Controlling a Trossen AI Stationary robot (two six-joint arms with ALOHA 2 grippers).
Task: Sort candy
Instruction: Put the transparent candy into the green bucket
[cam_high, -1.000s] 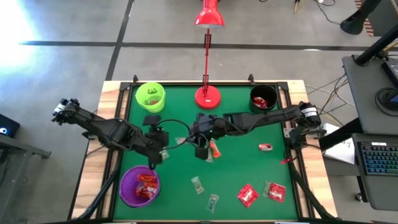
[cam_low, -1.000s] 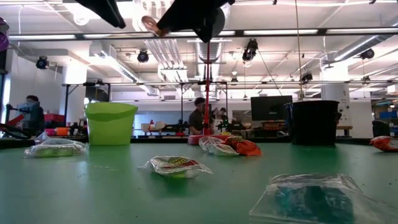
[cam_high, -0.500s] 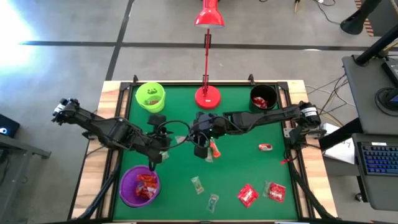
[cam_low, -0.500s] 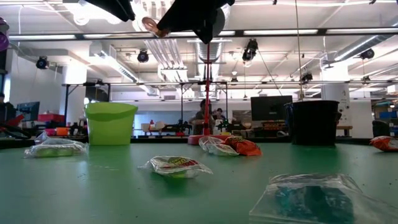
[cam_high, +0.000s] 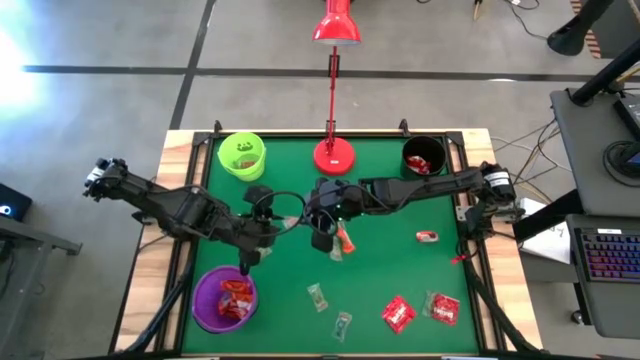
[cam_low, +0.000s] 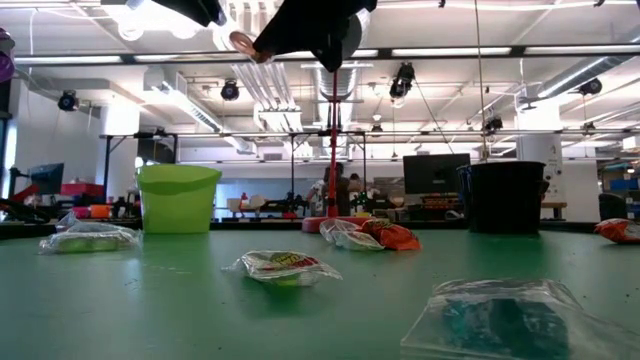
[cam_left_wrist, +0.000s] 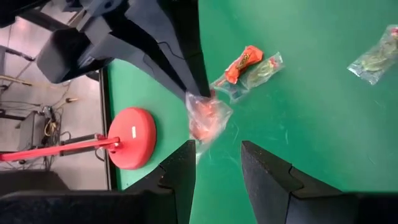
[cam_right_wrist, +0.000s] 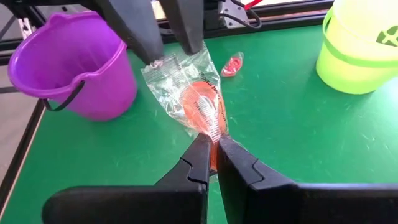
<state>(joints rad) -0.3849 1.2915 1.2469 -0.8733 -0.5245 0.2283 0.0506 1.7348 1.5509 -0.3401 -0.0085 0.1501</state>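
Note:
My right gripper (cam_right_wrist: 213, 140) is shut on an orange candy in a clear wrapper (cam_right_wrist: 200, 102), held in the air over the middle of the table (cam_high: 296, 228). My left gripper (cam_left_wrist: 217, 152) is open. Its fingers (cam_right_wrist: 142, 31) stand right at the wrapper's clear free end; I cannot tell whether they touch it. More candy lies flat on the green mat: an orange and a clear one (cam_high: 341, 241), two greenish (cam_high: 317, 296), two red (cam_high: 398, 313), one red-and-white (cam_high: 427, 237). My right gripper pinches the orange candy's wrapper at the end nearest it (cam_right_wrist: 211, 132) between its two fingertips. The fingers come slanting down from the table's right. The candy is lifted clear of the table, and its clear free end (cam_right_wrist: 158, 65) sticks out toward my left gripper.
A lime-green cup (cam_high: 242, 156) stands at the far left, a black cup (cam_high: 423, 155) with red candy at the far right, and a purple cup (cam_high: 225, 298) with red candy at the near left. The red lamp's base (cam_high: 333, 155) sits just beyond the grippers.
My left gripper has moved toward the table's right, closing in on the candy that my right gripper holds. The right gripper and the candy have stayed where they were.

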